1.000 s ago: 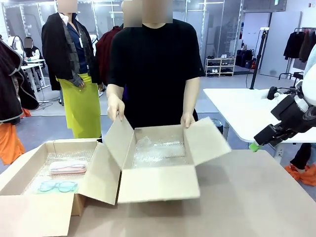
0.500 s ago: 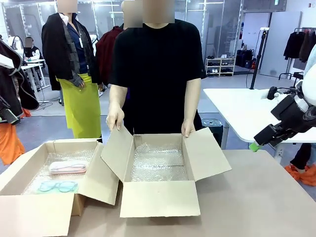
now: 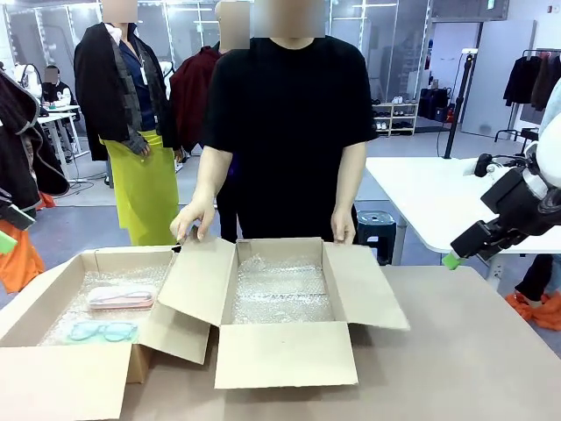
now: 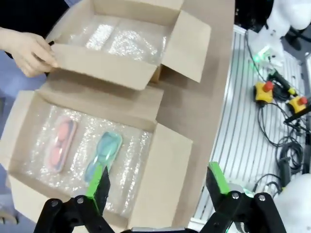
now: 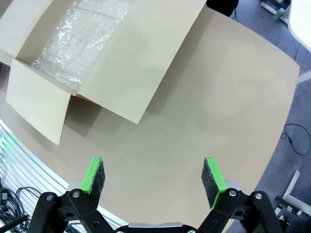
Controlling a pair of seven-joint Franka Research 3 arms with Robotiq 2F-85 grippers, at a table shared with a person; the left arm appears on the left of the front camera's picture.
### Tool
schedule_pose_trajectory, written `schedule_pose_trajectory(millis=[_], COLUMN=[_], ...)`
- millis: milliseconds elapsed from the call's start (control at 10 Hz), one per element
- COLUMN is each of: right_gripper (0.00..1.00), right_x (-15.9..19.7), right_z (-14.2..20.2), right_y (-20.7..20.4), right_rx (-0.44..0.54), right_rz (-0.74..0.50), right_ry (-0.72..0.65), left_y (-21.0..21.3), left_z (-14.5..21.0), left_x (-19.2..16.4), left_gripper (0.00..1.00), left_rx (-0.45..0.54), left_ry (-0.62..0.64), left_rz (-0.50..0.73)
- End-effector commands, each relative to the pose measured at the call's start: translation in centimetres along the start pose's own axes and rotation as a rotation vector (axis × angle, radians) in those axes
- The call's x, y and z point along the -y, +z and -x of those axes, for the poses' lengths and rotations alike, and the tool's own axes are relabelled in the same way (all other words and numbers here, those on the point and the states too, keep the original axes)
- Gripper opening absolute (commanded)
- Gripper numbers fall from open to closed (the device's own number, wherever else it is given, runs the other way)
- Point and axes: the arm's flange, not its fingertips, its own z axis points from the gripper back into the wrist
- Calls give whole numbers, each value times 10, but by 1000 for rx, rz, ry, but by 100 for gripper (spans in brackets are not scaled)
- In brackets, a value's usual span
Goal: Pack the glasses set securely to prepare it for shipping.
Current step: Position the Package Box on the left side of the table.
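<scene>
Brown tabletop (image 3: 456, 351) carries two open cardboard boxes side by side, both lined with bubble wrap. A person in a black top stands at the far side, one hand (image 3: 193, 219) on the middle box's (image 3: 285, 351) side flap, the other hand (image 3: 344, 230) at its far edge. That box holds only its wrap.

Seen from the left wrist, the left gripper (image 4: 156, 182) hangs above the other box (image 4: 165, 179), jaws spread wide with nothing between them. Directly beyond its fingertips lies the teal-green-framed case (image 4: 103, 154), flat on the wrap, with the pink-framed case (image 4: 61, 143) just beside it, farther out to the side. In the front view the same two cases lie close together, pink (image 3: 120, 297) behind teal (image 3: 103, 331).

Off at the table's other end, the right gripper (image 5: 154, 176) also stands fully open and empty, over bare tabletop; the middle box's outer flap (image 5: 141, 63) lies well ahead of its pads. From the front its green fingertip (image 3: 451, 260) shows beyond the table's edge.
</scene>
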Motion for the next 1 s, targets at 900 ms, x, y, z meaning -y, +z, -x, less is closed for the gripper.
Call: schedule_pose_trajectory(millis=[900], right_gripper=[100], right_x=[-2], right_z=[-2], right_y=[1], right_rx=[2], right_rz=[12], right_ry=[1], left_y=[-1], left_z=[0], left_x=[5], left_gripper=[100], left_rx=[17], left_ry=[-12], left_rz=[-26])
